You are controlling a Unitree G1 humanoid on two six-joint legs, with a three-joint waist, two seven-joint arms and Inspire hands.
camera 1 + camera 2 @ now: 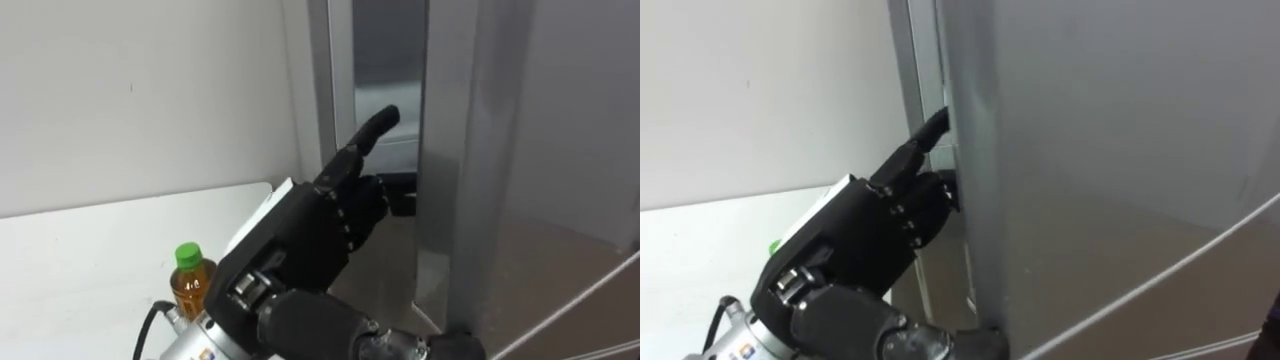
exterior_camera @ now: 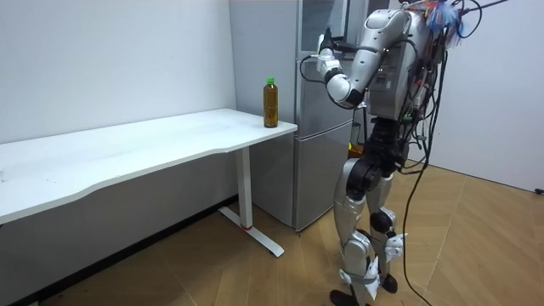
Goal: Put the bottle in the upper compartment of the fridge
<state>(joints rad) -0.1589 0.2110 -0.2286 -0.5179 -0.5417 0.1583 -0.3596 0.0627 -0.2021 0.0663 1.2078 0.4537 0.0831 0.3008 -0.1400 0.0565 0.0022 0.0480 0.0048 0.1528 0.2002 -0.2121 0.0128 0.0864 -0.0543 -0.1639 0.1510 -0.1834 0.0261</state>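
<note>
With the bottle (image 1: 192, 280) standing on the table (image 1: 90, 260) beside the fridge (image 2: 319, 127), hook your left hand's (image 1: 310, 230) fingers (image 1: 375, 125), one straight, the rest curled with their hold unclear, fully behind the upper door (image 1: 450, 150) edge, then pull steadily.

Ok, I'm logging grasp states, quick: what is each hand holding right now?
Left hand: at the edge of the fridge door; grip cannot be told.
Right hand: cannot be told.
</note>
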